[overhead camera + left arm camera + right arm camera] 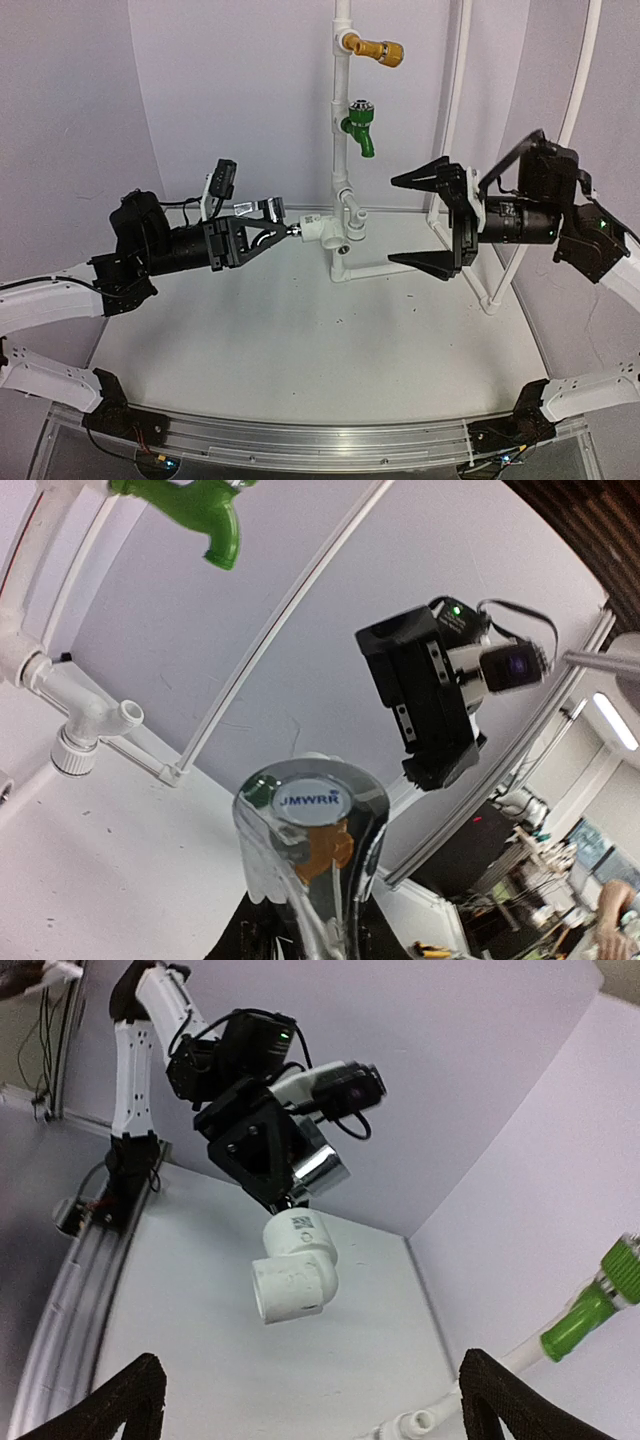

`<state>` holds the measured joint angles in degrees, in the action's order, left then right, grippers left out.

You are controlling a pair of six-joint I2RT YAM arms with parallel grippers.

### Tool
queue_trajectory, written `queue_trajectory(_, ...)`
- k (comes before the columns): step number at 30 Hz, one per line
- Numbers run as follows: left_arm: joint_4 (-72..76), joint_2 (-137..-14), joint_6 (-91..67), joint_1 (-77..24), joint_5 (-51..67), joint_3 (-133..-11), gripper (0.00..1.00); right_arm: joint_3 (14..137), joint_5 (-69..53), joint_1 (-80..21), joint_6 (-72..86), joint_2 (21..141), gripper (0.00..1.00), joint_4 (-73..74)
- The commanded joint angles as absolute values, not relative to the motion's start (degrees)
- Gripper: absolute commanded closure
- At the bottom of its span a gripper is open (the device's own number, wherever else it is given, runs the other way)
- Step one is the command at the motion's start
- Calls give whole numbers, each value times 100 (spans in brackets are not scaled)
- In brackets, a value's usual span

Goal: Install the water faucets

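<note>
Left claw (285, 228) is clamped on the chrome tap (322, 1168), body sticking out toward the middle of the frame. The white elbow fitting (322, 228) sits on the tap's far end, the two carried as one piece above the counter (300, 330). The pair hangs just left of centre in the top view, beside the lowest outlet (350, 212) of the white pipe stand (343, 150). The green tap (360, 128) and brass tap (380, 49) are already mounted higher up the stand.

Over on the right, the right claw (392, 221) is spread wide with nothing in it, its mouth facing the fitting.

From above, fitting and outlet look nearly touching. The right wrist view shows the fitting in open air, so I'd guess there's a gap, but I can't say for sure.

The job now looks like mating that fitting's socket to the outlet. To do it well:
- Square the socket's axis to the outlet before pushing, because a tilted entry will jam or shove the light stand.
- Have the open claw brace the stand or pinch the elbow while the left drives in slowly.
- Keep a firm grip, since polished chrome can twist in the claw.
</note>
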<state>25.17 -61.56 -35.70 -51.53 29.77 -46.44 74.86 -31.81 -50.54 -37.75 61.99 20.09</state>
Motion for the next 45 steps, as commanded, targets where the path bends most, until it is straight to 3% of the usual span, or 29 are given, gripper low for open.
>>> queue_trajectory(1,4467,-6686,-5753,-4827,3999,-4704,100,7146,-2818,-5115,-6081,6028,3,1657)
queue_trajectory(5,4749,-7053,-6344,-4808,4422,-4897,100,7051,-2589,-5264,-6734,6086,8,1607)
queue_trajectory(11,5138,-7291,-6781,-4811,4743,-5039,100,6675,-2068,-5789,-7785,6117,9,1488)
queue_trajectory(25,5080,-7474,-6895,-4817,5041,-5134,100,6538,-1535,-6246,-8001,6489,21,469)
queue_trajectory(45,4541,-7596,-6409,-4825,5320,-5347,100,6689,-1466,-6351,-7311,6621,80,466)
